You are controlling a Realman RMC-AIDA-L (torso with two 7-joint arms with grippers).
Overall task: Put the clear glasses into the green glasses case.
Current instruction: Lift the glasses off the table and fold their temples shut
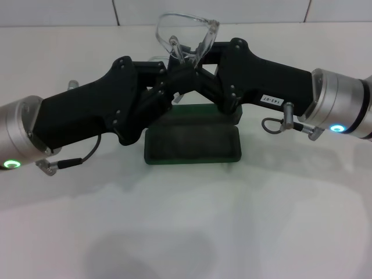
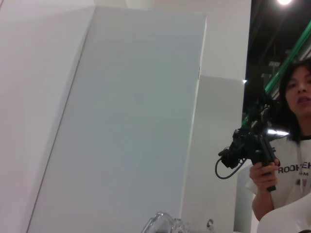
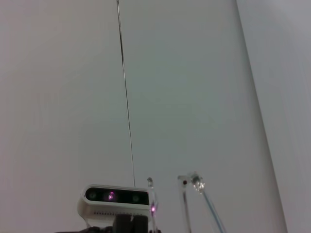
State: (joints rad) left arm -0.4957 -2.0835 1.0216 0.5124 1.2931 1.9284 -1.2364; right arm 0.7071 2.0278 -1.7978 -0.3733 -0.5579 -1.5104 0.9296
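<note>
Claws (image 1: 185, 72) under upright clear glasses (image 1: 187, 36)

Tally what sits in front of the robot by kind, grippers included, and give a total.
Clear glasses: 1
Green glasses case, open: 1
Grippers: 2, the left gripper and the right gripper, both meeting at the glasses above the case
Total: 4

Dark green glasses case (image 1: 192, 148), clear glasses (image 1: 187, 36), black grippers, white table (image 1: 186, 232)
</note>
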